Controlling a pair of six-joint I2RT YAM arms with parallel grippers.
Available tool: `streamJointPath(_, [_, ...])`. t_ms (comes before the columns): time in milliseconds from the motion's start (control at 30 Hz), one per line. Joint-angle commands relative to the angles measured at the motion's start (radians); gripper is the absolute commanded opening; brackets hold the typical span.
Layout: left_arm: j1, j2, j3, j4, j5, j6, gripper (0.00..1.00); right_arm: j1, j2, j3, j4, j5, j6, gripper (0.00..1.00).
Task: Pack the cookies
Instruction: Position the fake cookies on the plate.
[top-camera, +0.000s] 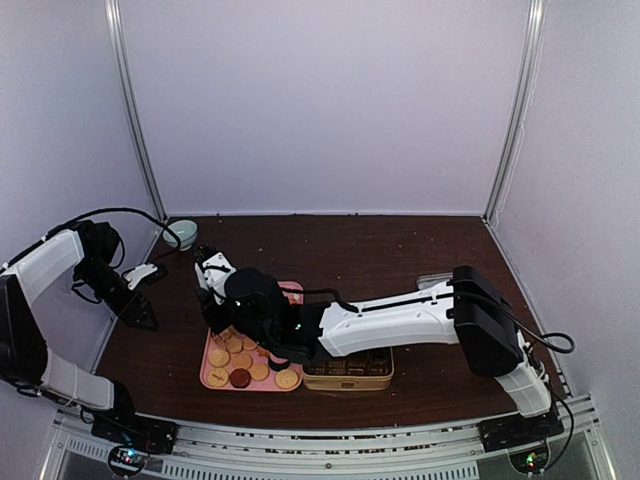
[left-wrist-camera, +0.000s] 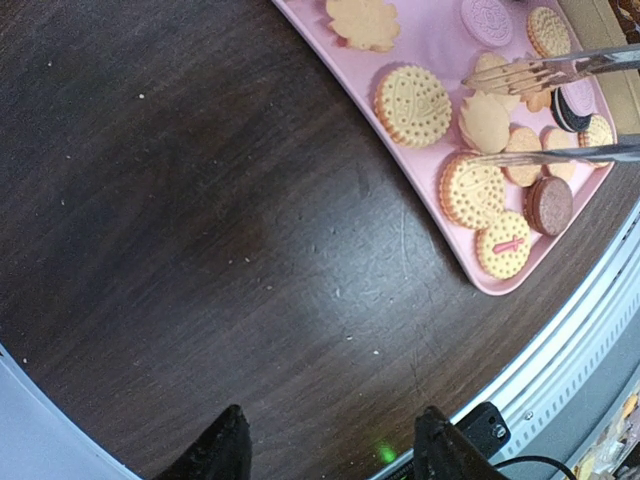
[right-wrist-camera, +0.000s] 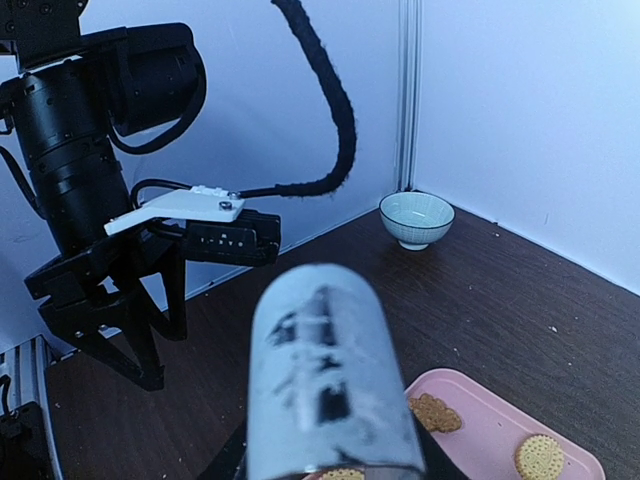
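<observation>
Cookies are all lying on the pink tray at the near side of the table, with metal tongs right over them. Left pincer hangs left of the tray, fingers apart, nothing in it. Right pincer is above the tray, and I honestly can't tell its grip. Gold tin is just right of the tray.
</observation>
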Motion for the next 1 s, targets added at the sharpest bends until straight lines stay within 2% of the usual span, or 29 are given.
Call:
streamJointPath(0, [0.008, 0.002, -0.005, 0.012, 0.001, 0.012, 0.58, -0.002, 0.016, -0.029, 0.031, 0.001, 0.014, 0.40])
streamJointPath(367, [0.009, 0.008, 0.002, 0.009, 0.002, 0.012, 0.57, -0.006, 0.002, -0.082, 0.032, 0.012, 0.025, 0.39])
streamJointPath(967, [0.008, 0.014, 0.000, 0.005, 0.020, 0.002, 0.57, -0.050, -0.180, -0.251, 0.113, 0.063, 0.010, 0.08])
